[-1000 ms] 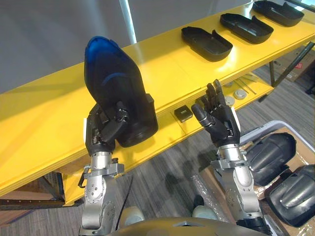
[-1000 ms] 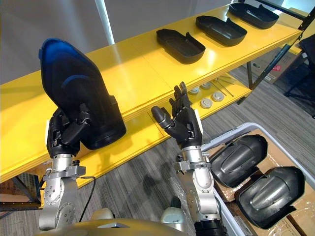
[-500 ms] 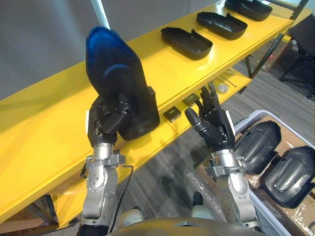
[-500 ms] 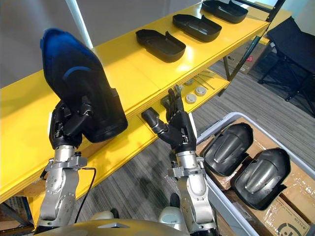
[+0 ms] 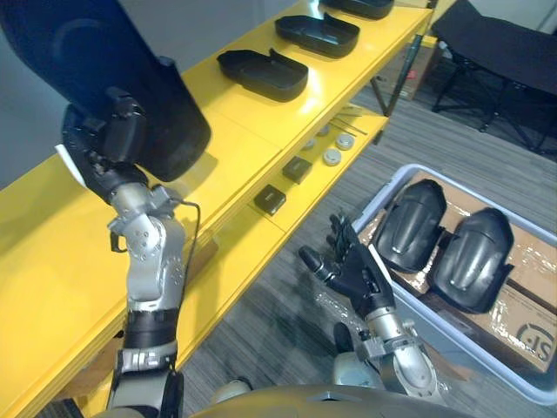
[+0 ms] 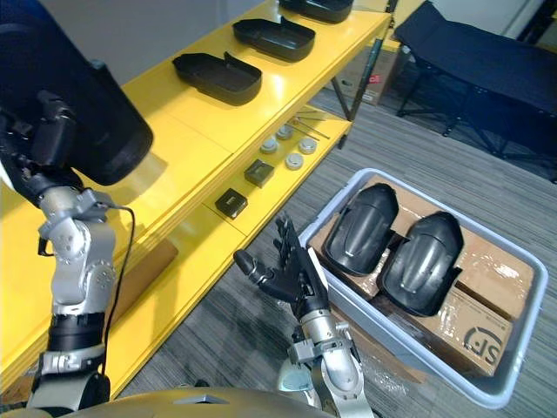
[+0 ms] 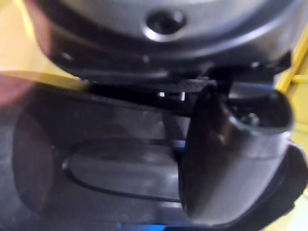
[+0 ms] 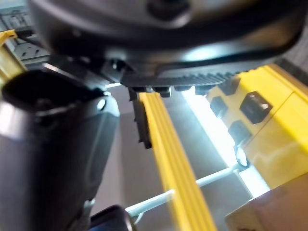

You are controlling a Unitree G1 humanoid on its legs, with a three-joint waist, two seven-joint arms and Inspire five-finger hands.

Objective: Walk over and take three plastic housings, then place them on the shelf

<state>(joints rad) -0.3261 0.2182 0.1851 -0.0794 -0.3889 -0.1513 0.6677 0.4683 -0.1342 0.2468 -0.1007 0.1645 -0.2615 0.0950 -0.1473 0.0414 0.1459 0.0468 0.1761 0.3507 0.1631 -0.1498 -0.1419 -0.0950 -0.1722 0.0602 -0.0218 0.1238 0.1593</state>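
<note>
Housing (image 5: pixel 96 78) is clenched in the left hand (image 5: pixel 104 144). Fingers wrap its lower end, and the thumb (image 7: pixel 226 154) presses on the dark shell in the left wrist view. Grip is the same as a second ago. The whole view has swung, so the camera has moved. Even so, the hand and housing now sit higher against the shelf (image 5: pixel 252 122), above its top board, with the housing's nose running out of the view's top.

The right hand (image 5: pixel 352 270) has dropped from shelf-edge height. It now hangs low over the floor, fingers released and spread, holding nothing.

Judgement: carry is done and placing comes next. The housing has to come down onto the bare yellow board just below the left fingers.

Beyond those fingers, along the same board, three dark housings lie open side up in a row: nearest (image 5: pixel 261 73), next (image 5: pixel 317 33), last (image 5: pixel 357 7) cut by the frame. They are well apart from the held one, so they should not block the drop.

On the lower board, below and past the left fingers, sit two small black blocks (image 5: pixel 270 200) (image 5: pixel 297 168) and some round discs (image 5: pixel 332 157).

Just past the right fingertips stands a grey bin (image 6: pixel 538 280) with two more housings side by side (image 5: pixel 416 222) (image 5: pixel 474 257) on cardboard (image 5: pixel 531 305). A black cot (image 5: pixel 496 35) stands far off.

Possible snags: the held housing is tall and gripped only at one end, so it could tip when lowered. The shelf edge is close under the left hand.
</note>
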